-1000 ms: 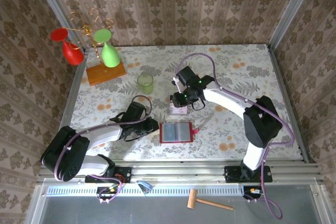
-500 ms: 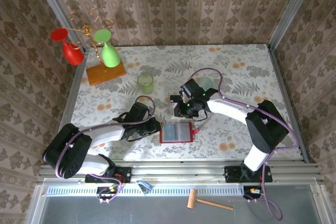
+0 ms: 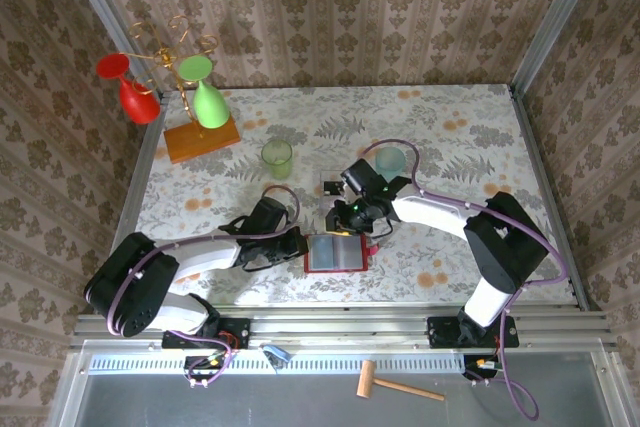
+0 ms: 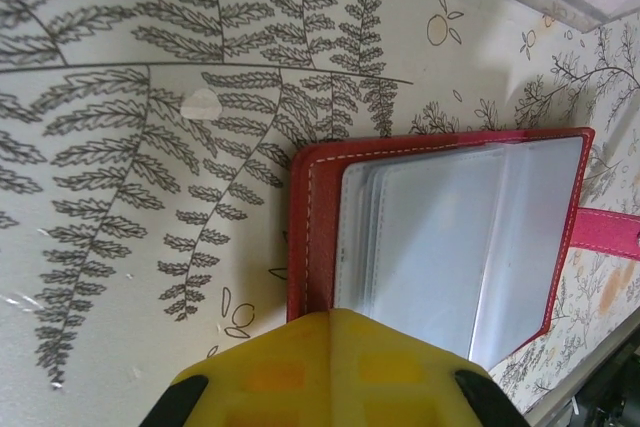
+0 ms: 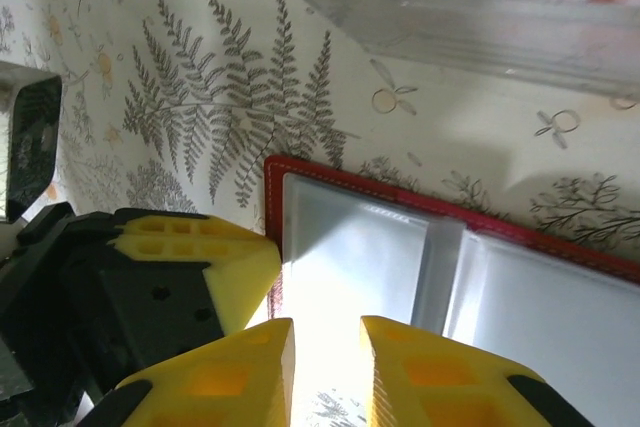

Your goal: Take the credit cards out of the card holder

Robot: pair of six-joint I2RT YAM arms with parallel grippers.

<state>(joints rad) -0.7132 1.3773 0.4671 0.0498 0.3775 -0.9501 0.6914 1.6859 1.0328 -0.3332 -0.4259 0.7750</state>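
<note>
Cards visibly out already: card holder lies open between the arms, left gripper at its left edge, grip state unreadable, right gripper narrowly parted over the pockets, pinching nothing, but extraction seems already under way.

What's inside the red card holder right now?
The open card holder shows layered greyish clear pockets, all pale; no card face can be made out. The left pincer covers the edge nearest it, hiding whatever lies there.
</note>
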